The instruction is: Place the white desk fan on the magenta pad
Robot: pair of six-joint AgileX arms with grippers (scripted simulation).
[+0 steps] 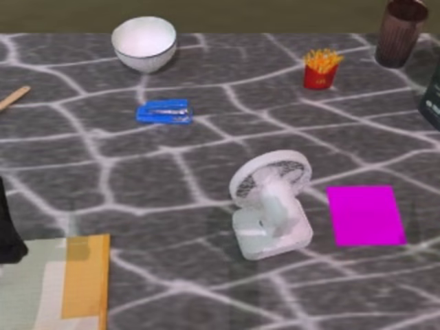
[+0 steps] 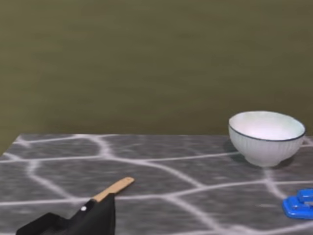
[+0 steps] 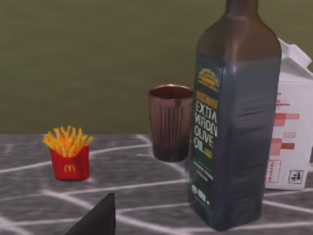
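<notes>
Small white plastic desk fan [image 1: 271, 206] stands upright, flat magenta rectangular pad [image 1: 365, 215] just beside it at three o'clock, apart. Neither gripper's state can be told.

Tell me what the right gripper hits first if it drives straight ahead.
Probably the olive oil bottle, nearest in the right wrist view; the brown cup and fries sit farther back. Depth is uncertain.

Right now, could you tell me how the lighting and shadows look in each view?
Top view: even, soft light, only a faint shadow around the white desk fan. Left wrist view: a soft shadow under the white bowl. Right wrist view: the olive oil bottle is dark, without glare.
</notes>
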